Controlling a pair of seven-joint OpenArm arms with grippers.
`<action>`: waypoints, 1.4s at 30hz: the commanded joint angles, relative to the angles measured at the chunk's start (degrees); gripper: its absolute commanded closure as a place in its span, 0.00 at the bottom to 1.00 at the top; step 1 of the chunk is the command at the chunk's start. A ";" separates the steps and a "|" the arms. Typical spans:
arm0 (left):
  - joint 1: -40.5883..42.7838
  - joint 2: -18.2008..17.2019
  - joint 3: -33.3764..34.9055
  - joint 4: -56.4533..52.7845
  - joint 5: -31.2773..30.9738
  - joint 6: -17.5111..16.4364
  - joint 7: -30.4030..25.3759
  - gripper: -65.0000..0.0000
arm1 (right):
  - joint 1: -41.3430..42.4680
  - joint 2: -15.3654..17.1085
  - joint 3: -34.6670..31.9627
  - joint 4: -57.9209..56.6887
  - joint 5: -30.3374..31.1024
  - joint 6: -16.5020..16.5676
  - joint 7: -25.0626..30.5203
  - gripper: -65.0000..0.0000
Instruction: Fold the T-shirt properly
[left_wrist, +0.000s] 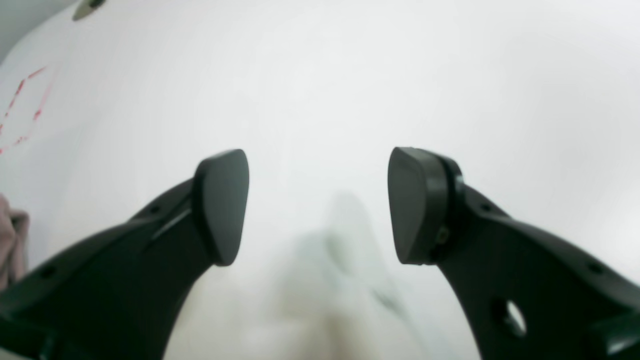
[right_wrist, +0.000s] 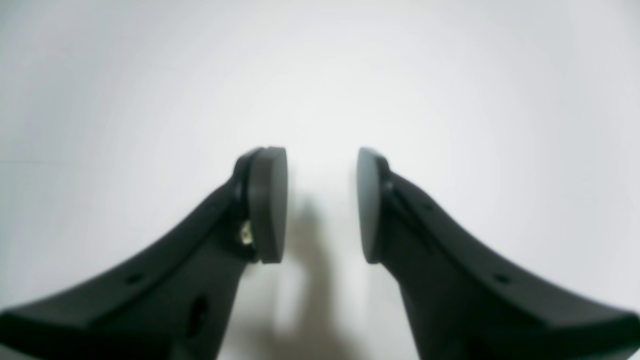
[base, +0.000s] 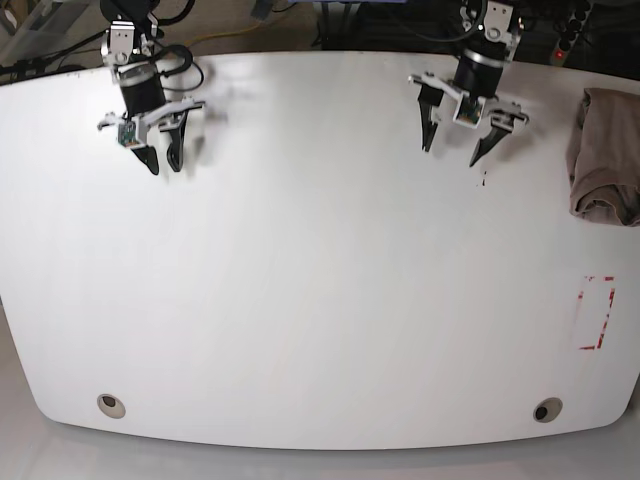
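1. Left wrist view: the left gripper hangs over the white table, jaws spread wide with nothing between them. A sliver of the T-shirt shows at the left edge, well clear of the fingers. Red marks lie on the table at upper left.
2. Right wrist view: the right gripper has its jaws partly apart, a narrow gap between the pads, holding nothing; only bare table lies beneath.
3. Base view: the T-shirt lies bunched at the table's right edge, near the left gripper but apart from it. The right gripper hangs far across the table. A red rectangle is marked below the shirt.
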 joint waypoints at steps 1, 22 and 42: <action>3.90 -0.35 -0.31 4.85 0.00 0.72 -1.33 0.38 | -3.37 0.72 0.35 4.71 2.69 -0.46 1.29 0.67; 39.41 0.36 0.22 9.68 -0.27 8.02 -1.33 0.37 | -38.80 0.64 -3.25 8.49 10.87 -0.20 1.73 0.67; 18.67 2.20 4.26 -33.13 -4.49 8.37 -1.33 0.38 | -18.05 1.34 -17.41 -35.20 10.69 -0.37 3.58 0.67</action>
